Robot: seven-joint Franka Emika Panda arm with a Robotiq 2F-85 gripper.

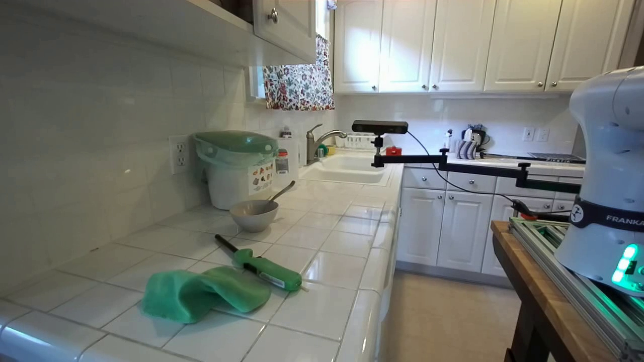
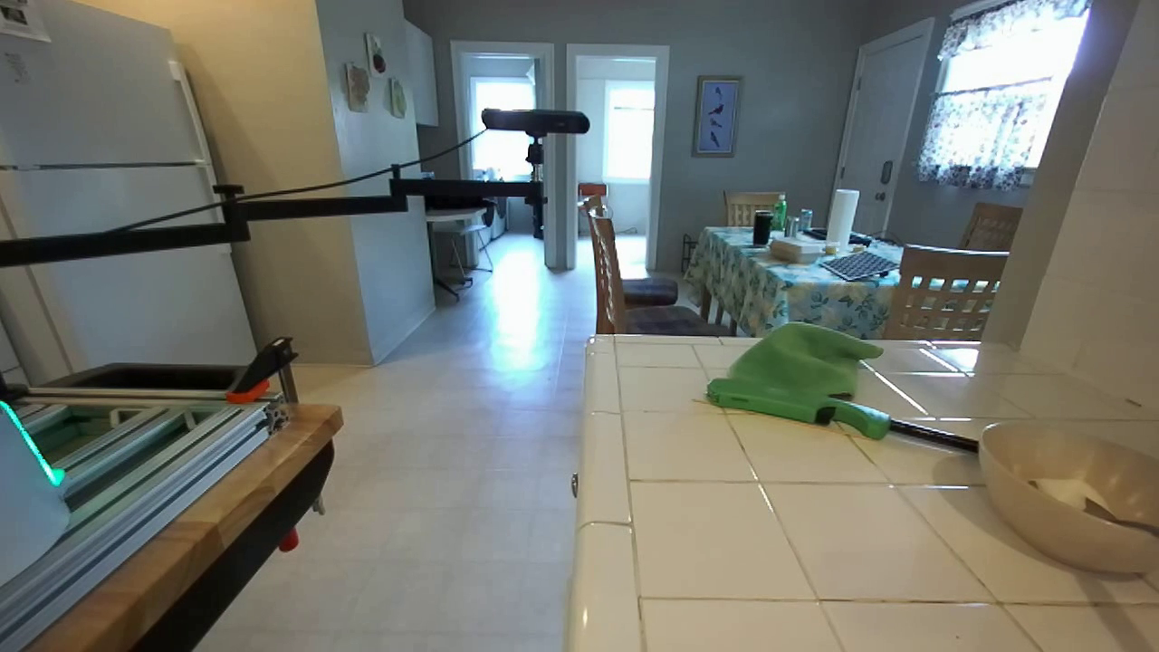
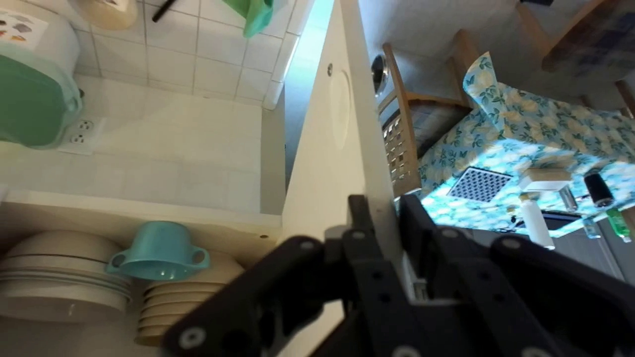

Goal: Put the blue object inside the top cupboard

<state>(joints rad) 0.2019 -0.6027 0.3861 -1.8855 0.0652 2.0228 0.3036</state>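
In an exterior view you've got a white tiled worktop (image 1: 322, 306) with a green cloth (image 1: 204, 291) bunched up on its near end, and a green lighter (image 1: 256, 264) with a black tip lying right by the cloth. Farther along the worktop there's a beige bowl (image 1: 251, 218) with a utensil (image 1: 283, 191) sticking out of it, then a white tub (image 1: 229, 181) with a green lid toward the worktop's back edge. The sink (image 1: 347, 177) is set into the worktop past that, a white cupboard (image 1: 216, 37) hangs above the near end of the worktop, and the arm base (image 1: 601, 176) stands off to the worktop's open side, well apart from it. In an exterior view the lighter's tip points toward the bowl on the worktop, and there's a flowery tablecloth (image 2: 770, 290) well beyond the worktop's end. The wrist view's basically upside down, with the worktop up top: the blue cup (image 3: 161, 250) is sitting upright, both handles showing, inside the cupboard over the worktop, in front of two stacks of dishes (image 3: 178, 312). The gripper (image 3: 383, 210) is clamped on the edge of the cupboard door (image 3: 330, 168), squeezing it from both sides, higher up than the worktop.
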